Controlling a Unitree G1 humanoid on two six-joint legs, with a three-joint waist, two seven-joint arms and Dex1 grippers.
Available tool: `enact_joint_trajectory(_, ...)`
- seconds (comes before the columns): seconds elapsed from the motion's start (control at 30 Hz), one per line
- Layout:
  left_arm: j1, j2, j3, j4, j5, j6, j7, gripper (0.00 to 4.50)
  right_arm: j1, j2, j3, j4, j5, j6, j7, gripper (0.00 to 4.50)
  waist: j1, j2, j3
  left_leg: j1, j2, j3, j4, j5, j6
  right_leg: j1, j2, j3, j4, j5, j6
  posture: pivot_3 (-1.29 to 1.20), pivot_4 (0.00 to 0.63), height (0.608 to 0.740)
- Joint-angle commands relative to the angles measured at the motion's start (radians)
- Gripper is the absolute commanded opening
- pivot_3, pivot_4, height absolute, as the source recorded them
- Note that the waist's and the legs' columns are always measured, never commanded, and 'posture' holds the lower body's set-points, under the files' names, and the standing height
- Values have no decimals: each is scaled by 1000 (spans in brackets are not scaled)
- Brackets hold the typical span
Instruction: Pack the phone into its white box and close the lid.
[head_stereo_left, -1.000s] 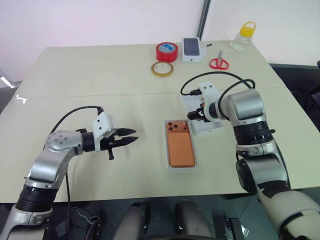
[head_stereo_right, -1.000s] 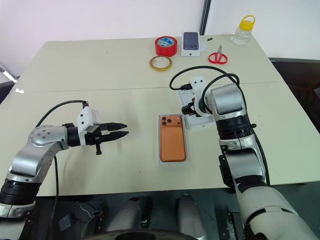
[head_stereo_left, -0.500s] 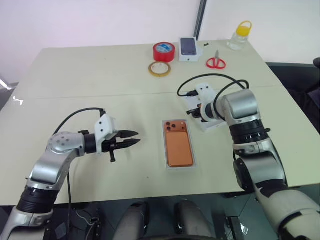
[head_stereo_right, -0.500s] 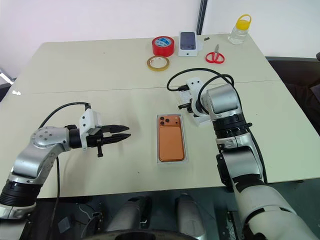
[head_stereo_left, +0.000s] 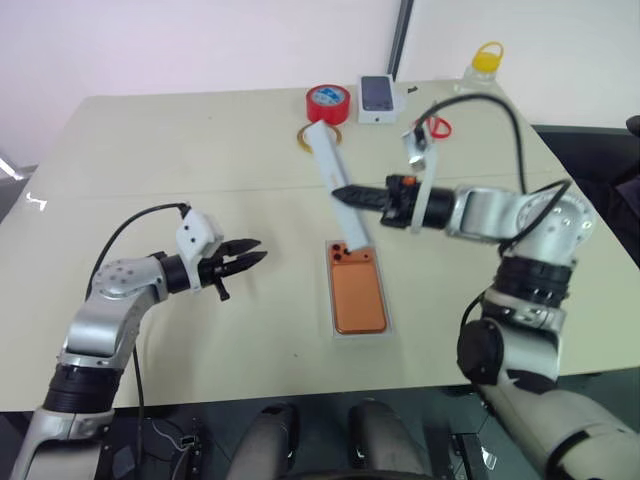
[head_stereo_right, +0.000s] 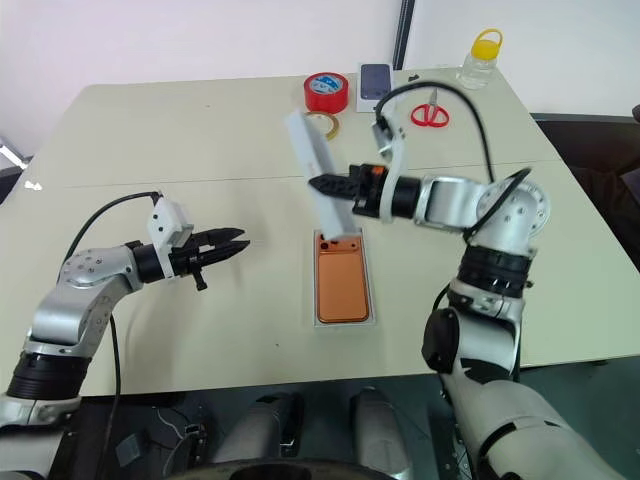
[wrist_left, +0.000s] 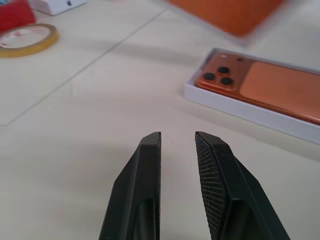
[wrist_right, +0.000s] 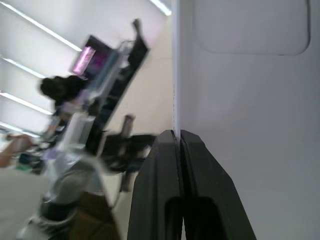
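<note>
The orange phone (head_stereo_left: 358, 296) lies back up in the white box (head_stereo_left: 383, 330) at the table's middle, its lenses at the far end. My right gripper (head_stereo_left: 341, 194) is shut on a thin edge of the white lid (head_stereo_left: 334, 184) and holds it in the air. The lid is tilted above the box's far end, with its pale face (wrist_right: 250, 75) beside the shut fingers (wrist_right: 165, 165). My left gripper (head_stereo_left: 252, 259) hovers left of the box, slightly open and empty. Past its fingertips (wrist_left: 150, 150) I see the phone (wrist_left: 260, 85) and a blurred orange surface (wrist_left: 225, 12) above it.
At the table's far side stand a red tape roll (head_stereo_left: 329, 102), a yellow tape ring (wrist_left: 25, 40), a small white box with a phone picture (head_stereo_left: 377, 97), red scissors (head_stereo_left: 432, 127) and a bottle with a yellow cap (head_stereo_left: 482, 68).
My right gripper has shut on the lid, lifted it off the table right of the box and swung it left over the box's far end. The left gripper edged forward.
</note>
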Motion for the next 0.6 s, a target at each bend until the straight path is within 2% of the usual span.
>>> enact_joint_trajectory(0.03,-26,1,24,-10,-7,-18,7,1118,142,37,186,-115,464,-239,-393,31,-2,0,0,0,0,0,0,1,-2,0,0,0,0,0,0,0,150,740)
enact_joint_trajectory(0.2,-21,11,27,-32,-39,1,-27,1118,290,195,262,-278,476,-404,-617,31,-16,1,0,0,0,1,1,-2,3,0,0,1,2,0,0,0,150,740)
enact_joint_trajectory(0.37,14,43,15,-69,-58,18,-86,1118,365,292,283,-339,476,-497,-799,31,-21,1,0,0,0,0,0,-1,3,-1,1,1,2,0,0,0,150,740)
enact_joint_trajectory(0.47,13,46,10,-63,-51,18,-86,1118,373,311,268,-341,476,-524,-865,31,-22,1,0,1,0,0,0,-1,3,-1,1,1,2,0,0,0,150,740)
enact_joint_trajectory(0.57,3,37,-4,-61,-45,20,-82,1118,362,296,241,-337,476,-530,-877,875,-21,1,0,1,0,0,0,-1,3,0,1,1,2,0,0,0,150,740)
enact_joint_trajectory(0.6,-1,32,-12,-61,-41,18,-81,1118,354,284,237,-335,476,-524,-866,1317,-18,1,0,1,0,0,0,-2,3,0,1,1,1,0,0,0,150,740)
